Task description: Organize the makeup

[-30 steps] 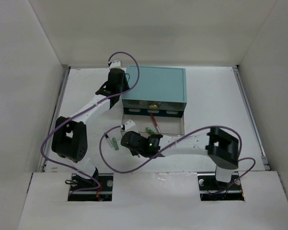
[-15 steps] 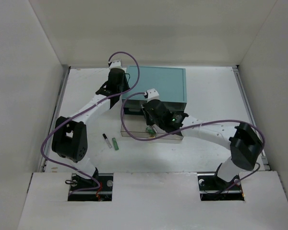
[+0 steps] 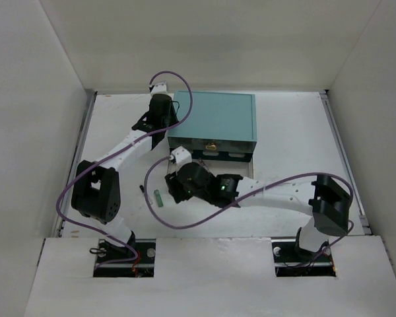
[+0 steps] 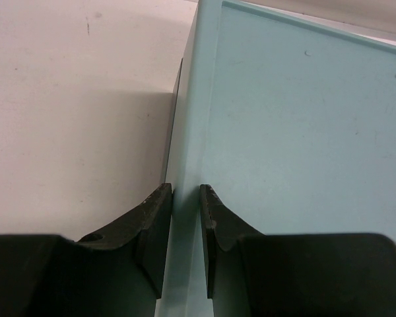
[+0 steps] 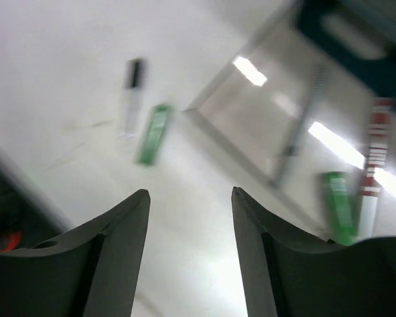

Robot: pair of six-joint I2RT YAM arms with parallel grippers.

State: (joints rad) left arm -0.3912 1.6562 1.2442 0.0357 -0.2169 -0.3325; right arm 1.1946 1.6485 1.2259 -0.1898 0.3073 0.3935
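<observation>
Mid pick-and-place, by the look: moving loose items into the clear pull-out drawer [image 5: 251, 119] of the big teal plastic box [image 3: 214, 119]. L gripper [image 4: 185, 218] clenched on box's left top edge, one finger each side, prob. bracing it. R gripper [image 5: 188, 195] spread wide, nothing btw its jaws, hanging over the white table [image 5: 66, 66] just left of drawer's front corner.

Two pcs outside drawer: short green plastic stick [image 5: 153, 132] and slim black-capped white tube [image 5: 131, 92], side by side on table, close but seemingly not touching, just ahead of R gripper. Already in drawer: thin grey pencil [image 5: 300, 125], second green stick [image 5: 336, 205], red-and-white striped pencil [image 5: 373, 165]. Last two v. close together, contact unclear (blur).

Nxt, likely: go down on the green stick outside, the nearer one. Jaws across its narrow side, close, lift, carry right over drawer rim. Calls for care not to nudge the tube alongside.
</observation>
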